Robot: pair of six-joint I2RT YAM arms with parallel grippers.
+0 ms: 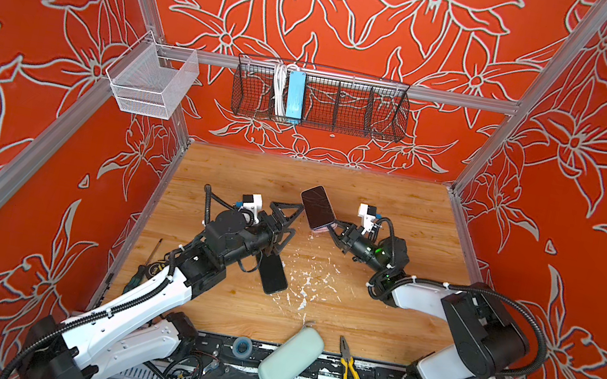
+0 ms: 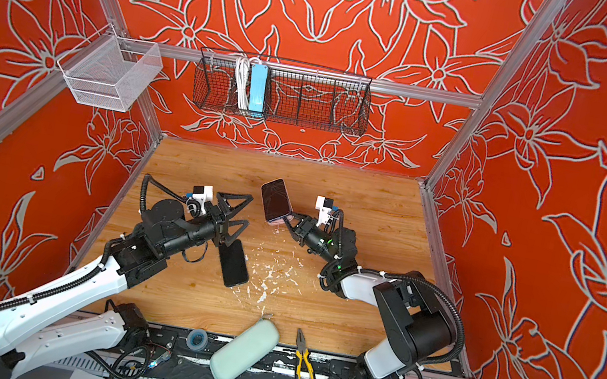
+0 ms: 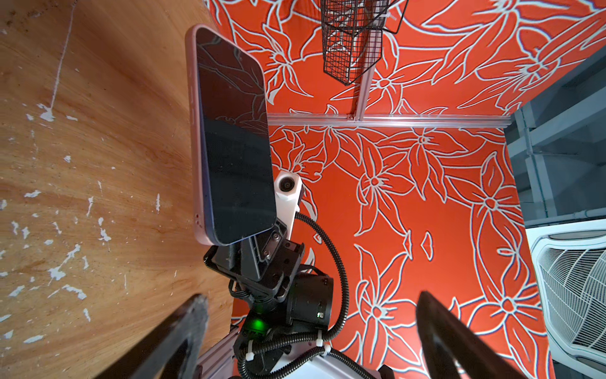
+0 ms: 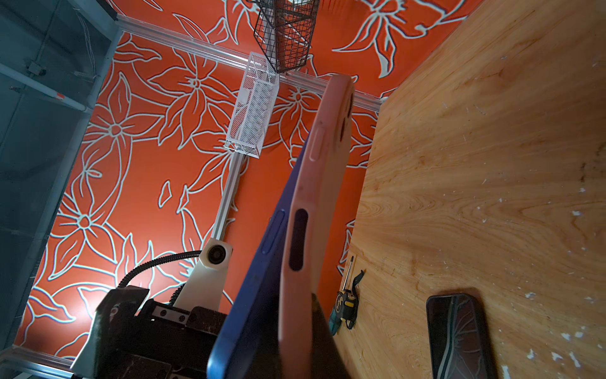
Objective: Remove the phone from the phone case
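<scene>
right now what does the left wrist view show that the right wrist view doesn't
Only left wrist: the phone's dark screen face on, and a white grille. Only right wrist: the phone's blue side parted from the pink case, a second phone flat on the table, the white mesh basket. Both: the cased phone in the right gripper, the black wire basket, the table.

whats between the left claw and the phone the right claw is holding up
Nothing: in both top views only open air above the bare table separates the open left claw from the phone.
</scene>
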